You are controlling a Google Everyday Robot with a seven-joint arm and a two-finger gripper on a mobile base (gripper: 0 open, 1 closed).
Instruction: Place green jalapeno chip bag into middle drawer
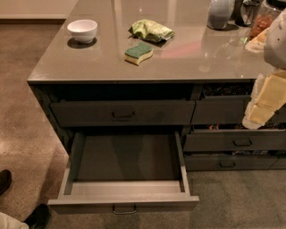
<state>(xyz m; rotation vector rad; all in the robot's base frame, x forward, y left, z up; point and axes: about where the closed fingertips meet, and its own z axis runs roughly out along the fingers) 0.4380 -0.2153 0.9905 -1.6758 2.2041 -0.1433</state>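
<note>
The green jalapeno chip bag (151, 31) lies crinkled on the grey countertop (89, 62), toward the back centre. The middle drawer (125, 197) is pulled out wide open below the counter's left part, and its grey box holds nothing. Its small bar handle (124, 209) shows on the front. My gripper (258, 112), cream-white, hangs at the right edge of the view in front of the right-hand drawers. It is above counter height, far right of the bag and up and to the right of the open drawer. It holds nothing that I can see.
A green-and-yellow sponge (139, 53) lies just in front of the bag. A white bowl (82, 30) sits at the back left. Jars and a kettle (221, 13) stand at the back right. Narrower drawers (234, 141) with snacks are on the right. A person's shoes (38, 215) are at bottom left.
</note>
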